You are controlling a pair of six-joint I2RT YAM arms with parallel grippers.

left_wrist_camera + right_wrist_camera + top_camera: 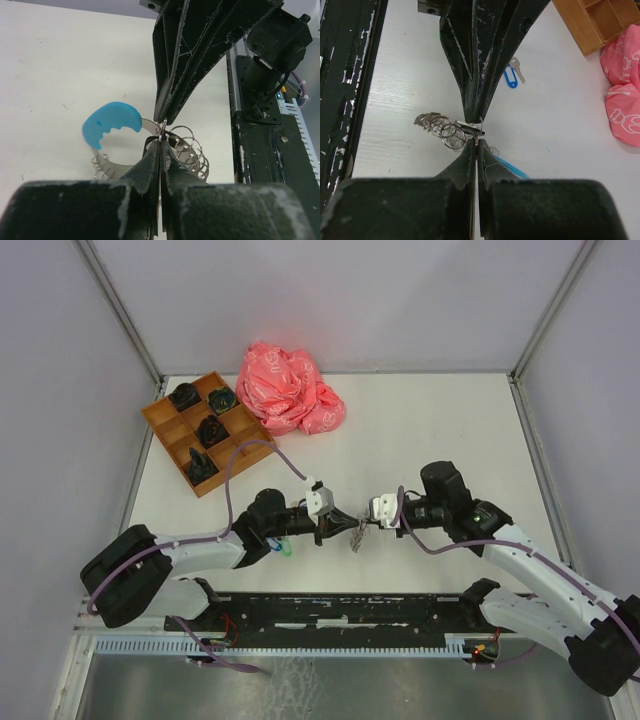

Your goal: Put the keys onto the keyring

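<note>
White table (450, 430), grey walls (350, 290). Your left gripper (160, 145) and right gripper (476, 143) pinch the keyring (112, 120) tight, hiding its middle.

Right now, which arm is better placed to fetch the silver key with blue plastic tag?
Probably left: the key lies beside the left gripper, farther from the right gripper. Both pinch the silvery keyring.

Left hand (340, 522) and right hand (367, 523) meet tip-to-tip, fingers pressed closed.
</note>
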